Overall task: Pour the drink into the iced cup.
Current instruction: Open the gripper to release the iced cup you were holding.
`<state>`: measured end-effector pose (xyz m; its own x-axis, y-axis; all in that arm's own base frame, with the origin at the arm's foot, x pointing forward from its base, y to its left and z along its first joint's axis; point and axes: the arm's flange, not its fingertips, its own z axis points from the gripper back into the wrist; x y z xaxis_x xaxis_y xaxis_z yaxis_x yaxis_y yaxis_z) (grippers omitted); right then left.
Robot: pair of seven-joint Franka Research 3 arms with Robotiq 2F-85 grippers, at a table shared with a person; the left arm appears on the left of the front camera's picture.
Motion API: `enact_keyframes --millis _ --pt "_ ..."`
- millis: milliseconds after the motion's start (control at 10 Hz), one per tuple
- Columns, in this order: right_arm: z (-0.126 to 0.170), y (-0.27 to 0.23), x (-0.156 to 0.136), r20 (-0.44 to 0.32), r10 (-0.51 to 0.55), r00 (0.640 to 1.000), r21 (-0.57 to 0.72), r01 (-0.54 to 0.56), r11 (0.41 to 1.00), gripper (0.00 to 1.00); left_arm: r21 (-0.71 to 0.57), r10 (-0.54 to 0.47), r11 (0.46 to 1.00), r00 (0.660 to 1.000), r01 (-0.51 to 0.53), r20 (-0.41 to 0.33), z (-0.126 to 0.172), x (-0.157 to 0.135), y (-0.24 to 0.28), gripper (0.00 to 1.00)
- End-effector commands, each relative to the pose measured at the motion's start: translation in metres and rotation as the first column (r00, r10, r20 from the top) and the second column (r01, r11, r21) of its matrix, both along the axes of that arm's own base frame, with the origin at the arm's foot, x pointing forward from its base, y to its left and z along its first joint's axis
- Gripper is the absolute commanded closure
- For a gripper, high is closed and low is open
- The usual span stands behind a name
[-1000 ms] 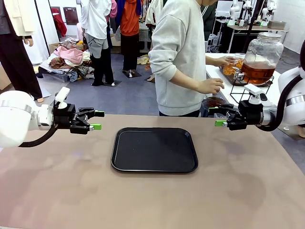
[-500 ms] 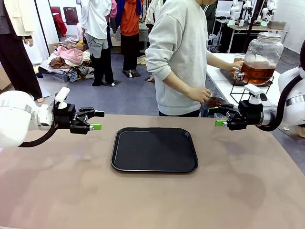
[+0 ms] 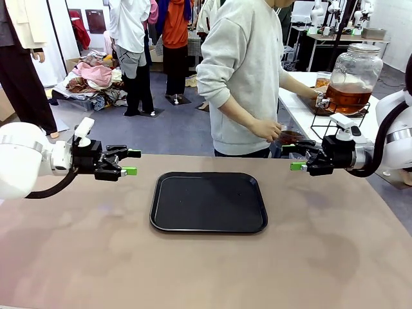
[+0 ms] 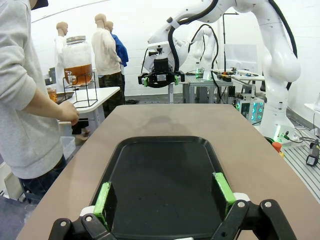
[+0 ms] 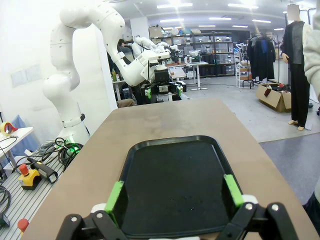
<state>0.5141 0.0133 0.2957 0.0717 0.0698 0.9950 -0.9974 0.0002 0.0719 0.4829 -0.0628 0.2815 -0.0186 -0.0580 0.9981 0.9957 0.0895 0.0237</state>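
tray (image 3: 208,201), matte black plastic, a rounded rectangle with a raised lip, lies flat in the middle of the smooth tan bench (image 3: 206,270), nothing on it. left end effector (image 3: 131,162) hangs above the bench to the tray's left, jaws spread wide and holding nothing, its green pads (image 4: 103,196) framing the tray's near edge in the left wrist view. right end effector (image 3: 295,157) hangs to the tray's right, likewise spread and empty; its green pads (image 5: 114,196) frame the tray in the right wrist view. the two point at each other across the tray. drink (image 3: 348,96), clear amber-brown liquid, fills the lower part of a bulbous glass jar (image 3: 353,74) with a metal lid and a tap, set on a thin black wire stand (image 3: 322,123) on a white side table (image 3: 297,106) beyond the bench. a person in a soft grey sweatshirt stands at the far edge, one hand (image 3: 268,131) low by the bench, the other reaching to the jar's tap
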Motion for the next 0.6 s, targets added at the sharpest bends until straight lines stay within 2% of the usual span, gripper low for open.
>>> enact_keyframes --millis 0,500 --pt "0.003 0.0004 0.0015 0.001 0.001 1.0 -0.001 -0.001 1.0 0.0 -0.001 -0.001 1.0 1.0 0.001 -0.006 0.0016 0.0013 -0.0007 0.0" --pt "0.003 0.0004 0.0015 0.001 0.001 1.0 -0.001 -0.001 1.0 0.0 -0.001 -0.001 1.0 1.0 0.001 -0.006 0.0016 0.0013 -0.0007 0.0"
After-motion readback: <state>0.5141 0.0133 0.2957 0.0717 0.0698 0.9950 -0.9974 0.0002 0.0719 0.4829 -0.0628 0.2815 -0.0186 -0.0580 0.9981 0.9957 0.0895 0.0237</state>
